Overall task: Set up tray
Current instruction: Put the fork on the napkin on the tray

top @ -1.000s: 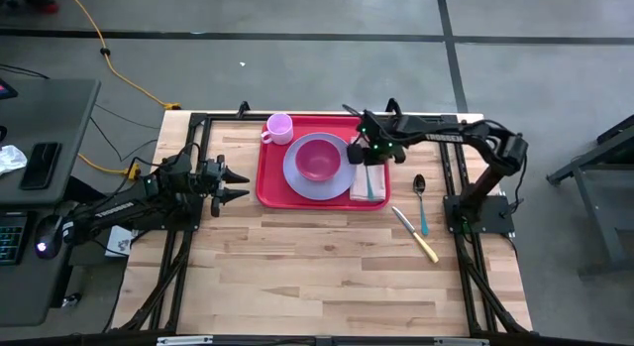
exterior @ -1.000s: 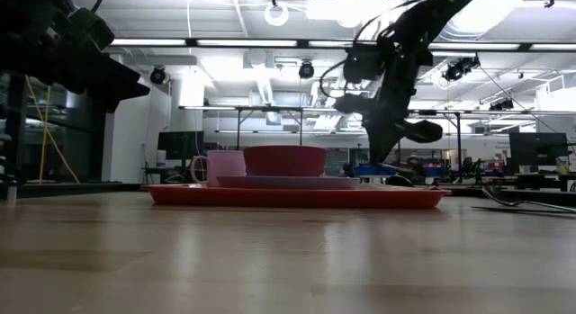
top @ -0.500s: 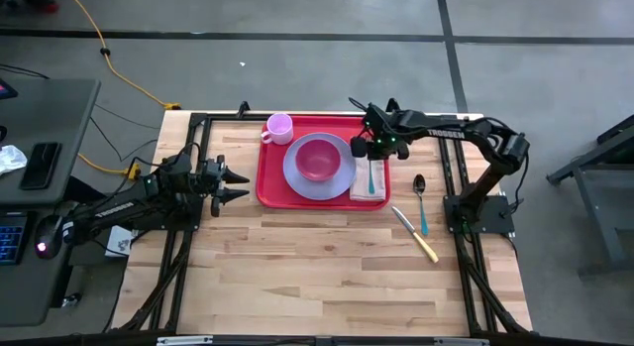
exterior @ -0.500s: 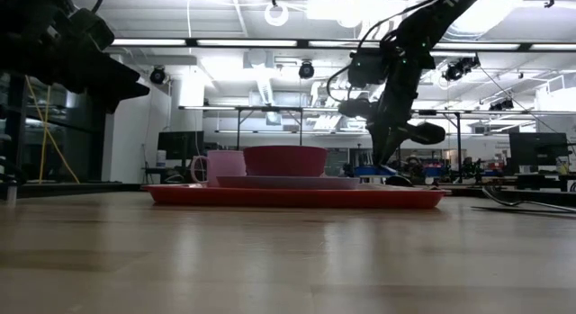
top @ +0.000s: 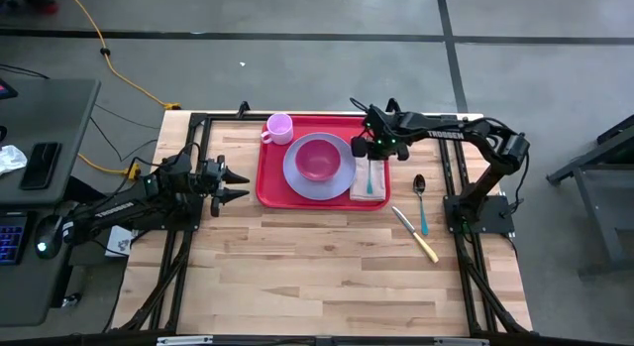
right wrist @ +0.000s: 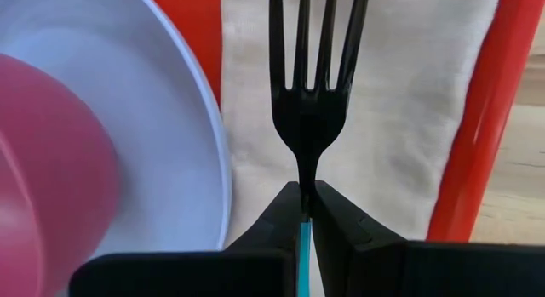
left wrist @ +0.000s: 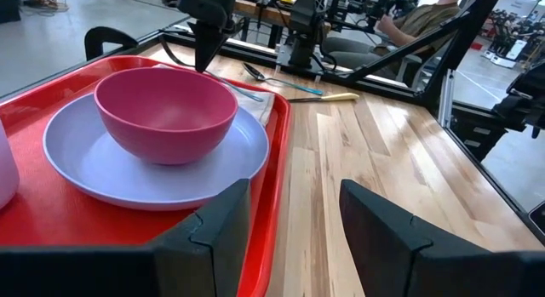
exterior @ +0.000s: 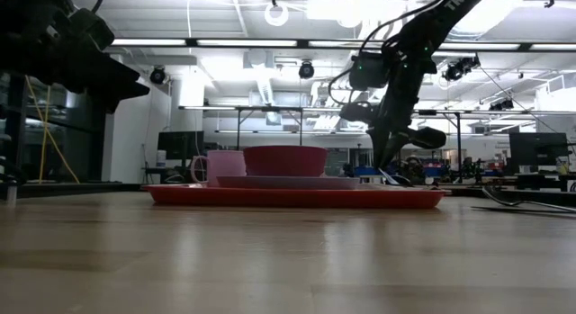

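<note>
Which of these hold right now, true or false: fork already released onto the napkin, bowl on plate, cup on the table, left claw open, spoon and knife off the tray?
1. The right claw has released the teal-handled metal fork. False: it is shut on the fork's handle, over the beige cloth napkin.
2. The dark pink round bowl sits on the round lavender plate. True.
3. The small pink cup stands on the bare wooden table. False: it stands in a corner of the large flat red plastic tray.
4. The left claw is open, beside the tray. True.
5. The metal spoon and yellow-handled knife lie off the tray. True.
</note>
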